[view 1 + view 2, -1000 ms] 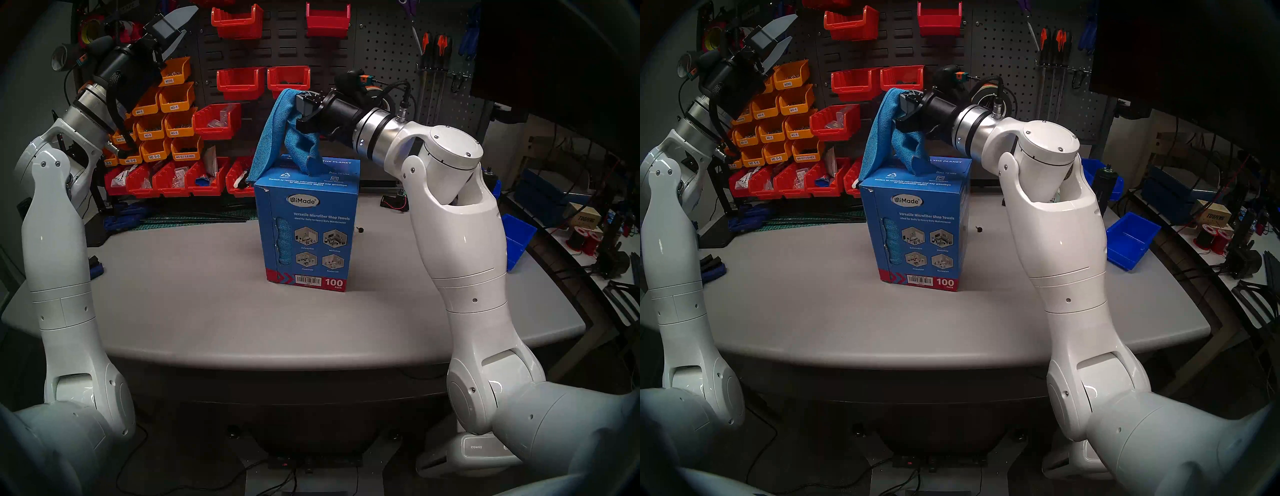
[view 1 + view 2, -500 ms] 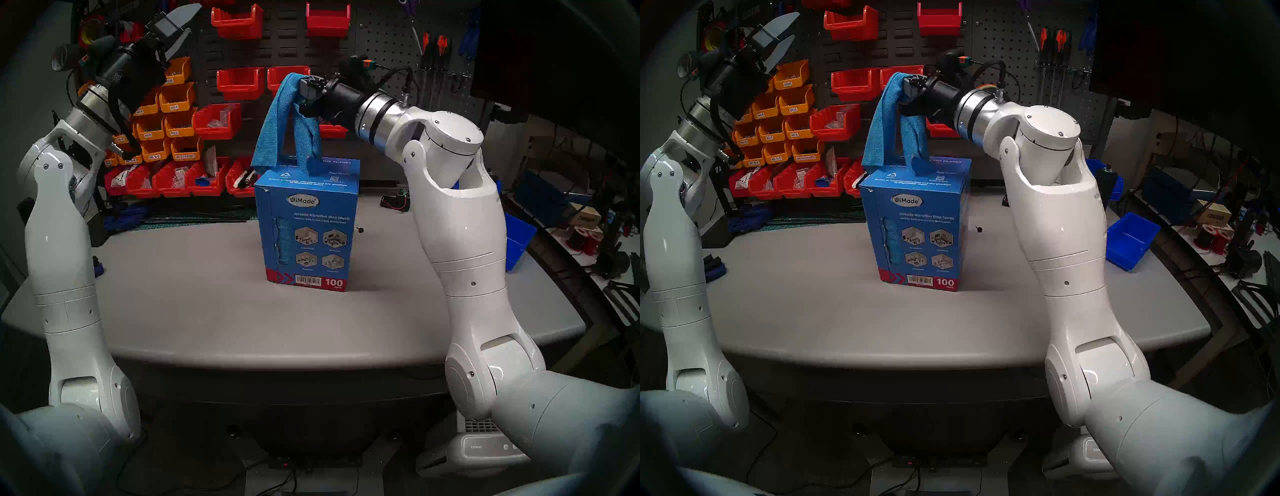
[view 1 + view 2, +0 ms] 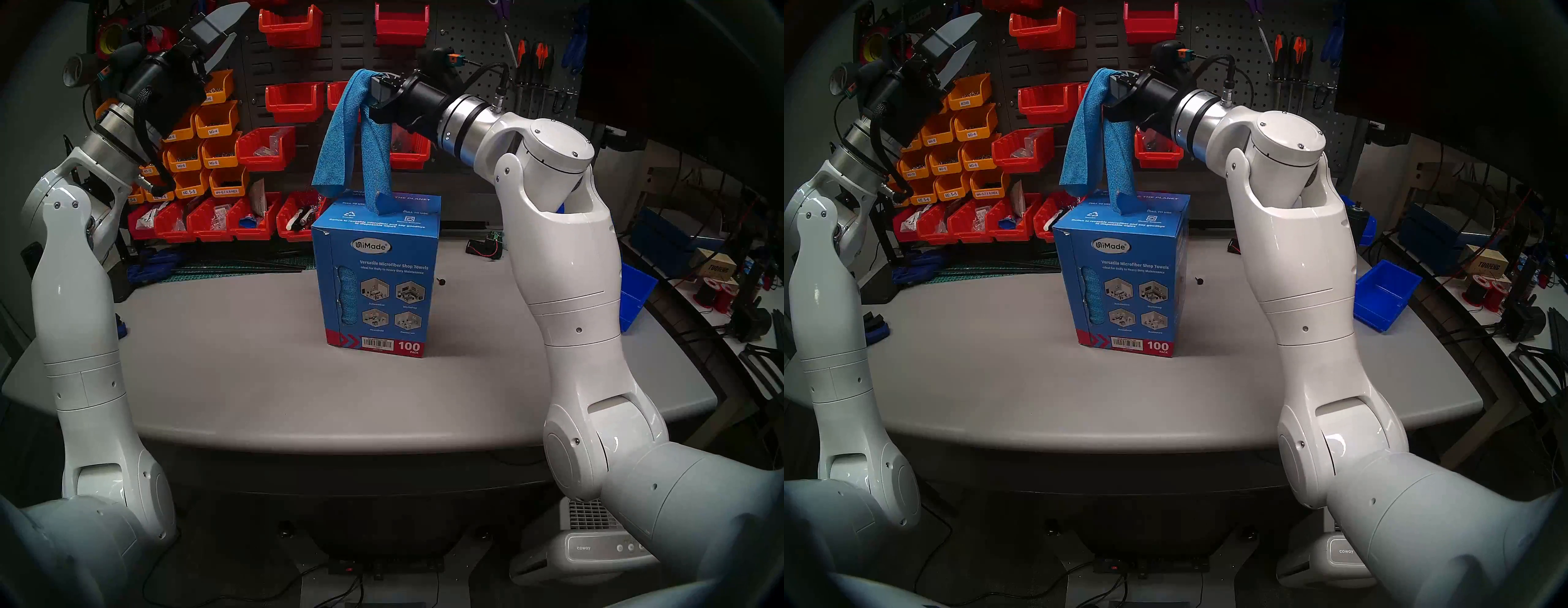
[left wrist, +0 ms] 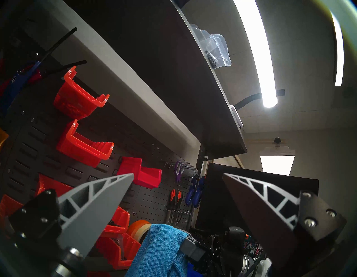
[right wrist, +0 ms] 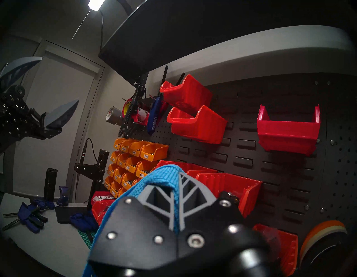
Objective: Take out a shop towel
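One shop towel (image 3: 335,140) tail hidden inside box (image 3: 377,276) top slot.

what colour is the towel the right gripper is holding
Bright blue shop towel, clearest in the head view.

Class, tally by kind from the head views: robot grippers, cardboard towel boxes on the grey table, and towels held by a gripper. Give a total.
Grippers: 2 (left gripper, right gripper)
Boxes: 1 (blue box)
Held towels: 1 (shop towel)
Total: 4

A workshop: a pegboard (image 3: 466,51) is carrying red bins (image 3: 292,99), orange bins (image 3: 214,119) and screwdrivers (image 3: 532,57) behind the worktop (image 3: 254,361).
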You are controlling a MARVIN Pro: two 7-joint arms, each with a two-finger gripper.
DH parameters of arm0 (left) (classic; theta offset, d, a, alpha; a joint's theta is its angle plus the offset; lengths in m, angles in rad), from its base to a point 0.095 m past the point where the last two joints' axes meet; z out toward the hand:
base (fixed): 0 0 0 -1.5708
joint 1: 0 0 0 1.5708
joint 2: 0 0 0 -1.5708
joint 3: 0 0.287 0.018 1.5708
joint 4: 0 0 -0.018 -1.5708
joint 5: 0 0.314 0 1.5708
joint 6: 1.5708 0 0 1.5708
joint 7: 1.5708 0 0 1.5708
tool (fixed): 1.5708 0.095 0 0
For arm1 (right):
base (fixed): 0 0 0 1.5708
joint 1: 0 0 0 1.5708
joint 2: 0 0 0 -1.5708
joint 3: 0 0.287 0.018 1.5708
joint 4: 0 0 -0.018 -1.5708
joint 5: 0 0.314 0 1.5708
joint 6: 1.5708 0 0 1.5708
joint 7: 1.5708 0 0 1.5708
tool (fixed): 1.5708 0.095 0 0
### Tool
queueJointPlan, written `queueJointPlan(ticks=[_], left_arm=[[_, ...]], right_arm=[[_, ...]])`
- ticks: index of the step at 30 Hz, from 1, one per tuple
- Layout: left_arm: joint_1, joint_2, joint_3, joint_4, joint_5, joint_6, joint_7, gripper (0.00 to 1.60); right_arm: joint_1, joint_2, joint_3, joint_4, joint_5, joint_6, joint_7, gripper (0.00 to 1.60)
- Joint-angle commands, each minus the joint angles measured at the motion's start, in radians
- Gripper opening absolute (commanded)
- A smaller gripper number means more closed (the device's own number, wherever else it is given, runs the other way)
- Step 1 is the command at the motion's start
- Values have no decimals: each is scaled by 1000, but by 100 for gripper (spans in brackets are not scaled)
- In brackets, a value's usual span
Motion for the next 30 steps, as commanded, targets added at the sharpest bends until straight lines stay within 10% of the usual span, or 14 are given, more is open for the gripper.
queueJointPlan(ticks=[1,30], left_arm=[[-19,1,-8,-26,-9,0,1,160],[53,-41,-69,-162,-92,125,82,160]], right_arm=[[72,-17,8,-9,2,-28,1,0],[87,-34,17,2,-5,-48,-7,0]])
